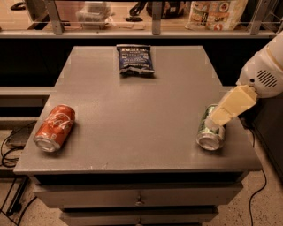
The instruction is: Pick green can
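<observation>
The green can (209, 131) lies on its side near the right front corner of the grey table (137, 106), its silver end facing the front. My gripper (224, 112) reaches in from the right edge of the camera view, its pale cream finger lying over the can's far end and top. The white arm housing (264, 70) is behind it at the right edge.
A red cola can (55, 128) lies on its side near the left front corner. A dark blue snack bag (135, 59) lies at the back middle. A shelf rail with packaged goods (216, 13) runs behind the table. Drawers sit below the tabletop.
</observation>
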`<state>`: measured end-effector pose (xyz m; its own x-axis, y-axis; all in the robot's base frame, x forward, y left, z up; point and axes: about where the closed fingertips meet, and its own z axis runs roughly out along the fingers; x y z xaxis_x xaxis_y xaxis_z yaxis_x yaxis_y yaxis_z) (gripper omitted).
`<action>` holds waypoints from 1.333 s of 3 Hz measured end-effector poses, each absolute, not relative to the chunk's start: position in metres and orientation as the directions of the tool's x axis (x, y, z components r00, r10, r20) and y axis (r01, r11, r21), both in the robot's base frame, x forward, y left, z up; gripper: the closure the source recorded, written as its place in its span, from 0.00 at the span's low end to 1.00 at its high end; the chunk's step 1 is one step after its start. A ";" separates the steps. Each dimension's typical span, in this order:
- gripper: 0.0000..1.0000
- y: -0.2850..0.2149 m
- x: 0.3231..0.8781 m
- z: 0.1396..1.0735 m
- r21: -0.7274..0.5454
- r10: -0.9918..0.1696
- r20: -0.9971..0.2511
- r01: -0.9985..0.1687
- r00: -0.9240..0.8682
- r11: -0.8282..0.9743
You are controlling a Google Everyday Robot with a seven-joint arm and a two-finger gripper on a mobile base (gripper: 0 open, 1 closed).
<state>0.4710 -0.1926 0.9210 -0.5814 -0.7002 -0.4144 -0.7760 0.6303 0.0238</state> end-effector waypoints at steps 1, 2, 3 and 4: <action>0.00 -0.197 0.479 0.902 0.014 -0.655 -0.392 -0.716 -0.646 0.698; 0.00 -0.197 0.483 0.879 0.032 -0.601 -0.370 -0.656 -0.709 0.754; 0.00 -0.193 0.485 0.861 0.065 -0.565 -0.348 -0.620 -0.748 0.781; 0.26 -0.186 0.483 0.839 0.120 -0.538 -0.309 -0.593 -0.784 0.796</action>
